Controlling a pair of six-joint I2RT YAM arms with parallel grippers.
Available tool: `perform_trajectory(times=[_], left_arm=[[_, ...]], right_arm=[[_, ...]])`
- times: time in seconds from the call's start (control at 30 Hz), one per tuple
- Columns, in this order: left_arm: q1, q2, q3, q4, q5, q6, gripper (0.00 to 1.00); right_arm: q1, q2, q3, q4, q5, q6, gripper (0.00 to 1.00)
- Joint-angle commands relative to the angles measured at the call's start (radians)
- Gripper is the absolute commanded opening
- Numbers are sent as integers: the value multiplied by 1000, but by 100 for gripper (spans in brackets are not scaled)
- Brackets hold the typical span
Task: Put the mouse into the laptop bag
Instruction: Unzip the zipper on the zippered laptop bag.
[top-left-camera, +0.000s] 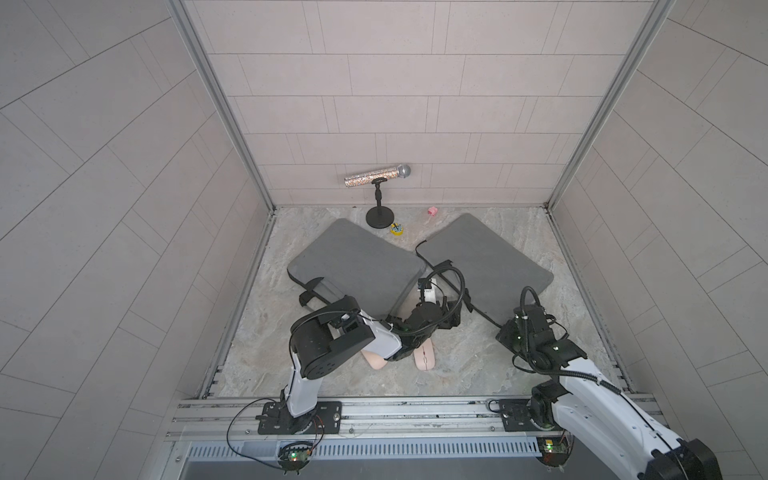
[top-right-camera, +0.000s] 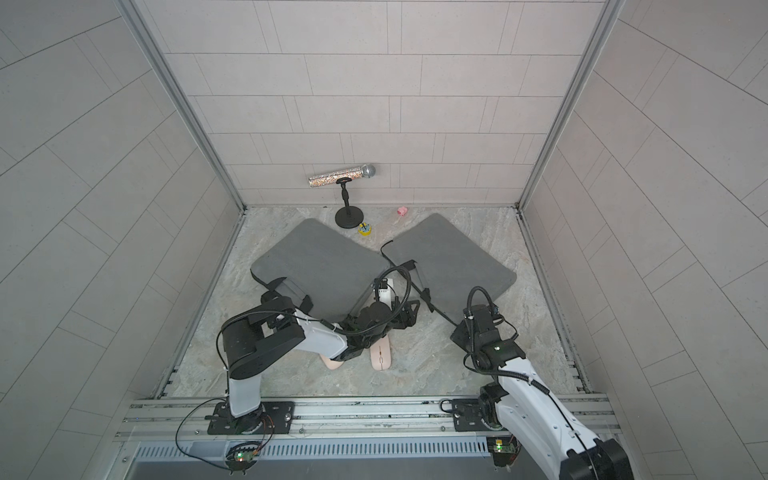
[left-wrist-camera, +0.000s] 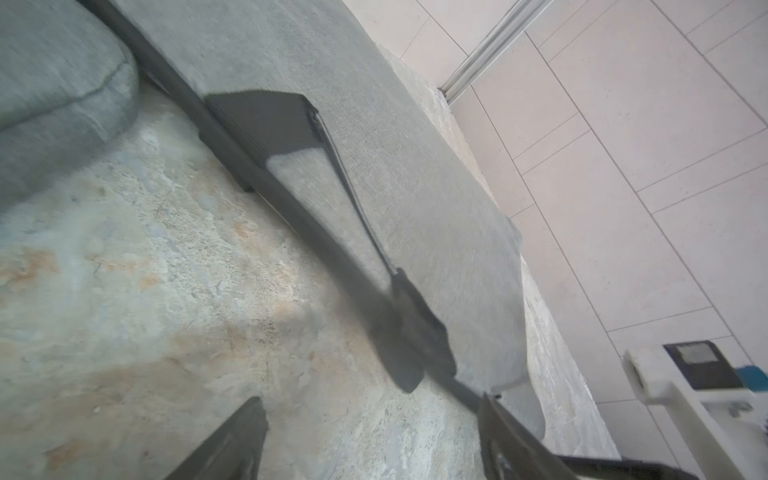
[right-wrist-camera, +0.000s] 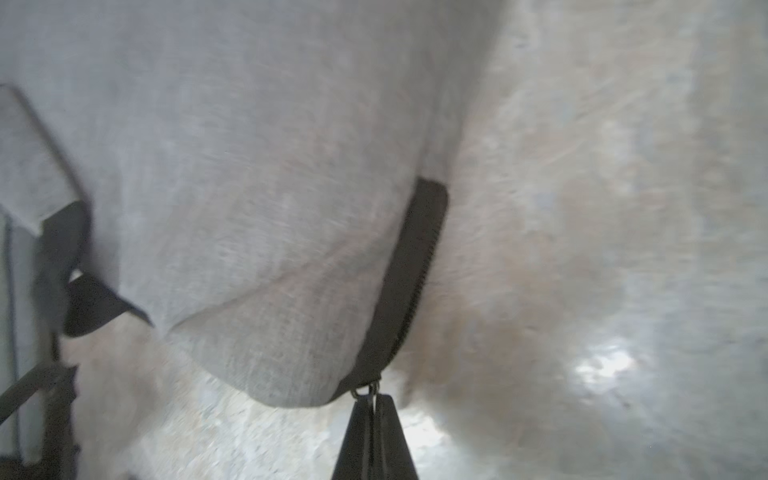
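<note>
Where the L arm folds across the near side, the left gray bag lies flat behind it, handles at its near edge. A peach-coloured thing sticks out from under the forearm, mostly hidden, poss. a second mouse. At the back a glittery mic sits on a stand, w/ a small yellow item by the base. Just R of the forearm the pink mouse rests on the bare marbled table, outside both bags, nothing touching it. The left gripper hangs empty, fingers spread wide, over the table by the black strap on the edge of the right gray bag. At that bag's near corner the right gripper is pinched tight on the zip pull, the zip tape running up from it.
</note>
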Motion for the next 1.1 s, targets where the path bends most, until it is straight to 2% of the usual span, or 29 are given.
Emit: perform_trajectory(times=[0.0,0.13,0.27,0.33,0.5,0.77,0.8,0.83,0.97,1.0,1.07], left_arm=[[24,-46,7,-27,-24,18,87],[105,-12,73,-115,76,-24,88],[195,67,177,-191,212,-76,88],[220,94,214,-210,237,-83,88],[237,135,329,-334,223,-45,88],[239,258,485,-446,191,-30,87],[239,270,497,-445,195,-31,84],[239,278,505,-434,201,-33,77],[238,294,505,-389,224,-68,28],[238,293,504,-387,228,-74,20],[236,286,494,-368,234,-80,13]], right_arm=[[-78,47,17,-81,-78,-4,0],[-90,45,35,-110,-69,1,0],[-90,-28,38,-158,-19,34,0],[-90,-73,33,-181,-2,53,0],[-90,-156,20,-207,-6,74,0],[-90,-171,31,-226,-20,62,0],[-90,-173,32,-229,-19,60,0],[-90,-175,32,-229,-19,57,0],[-90,-172,22,-209,-27,61,0],[-90,-167,19,-202,-34,63,0],[-88,-157,10,-170,-68,64,0]])
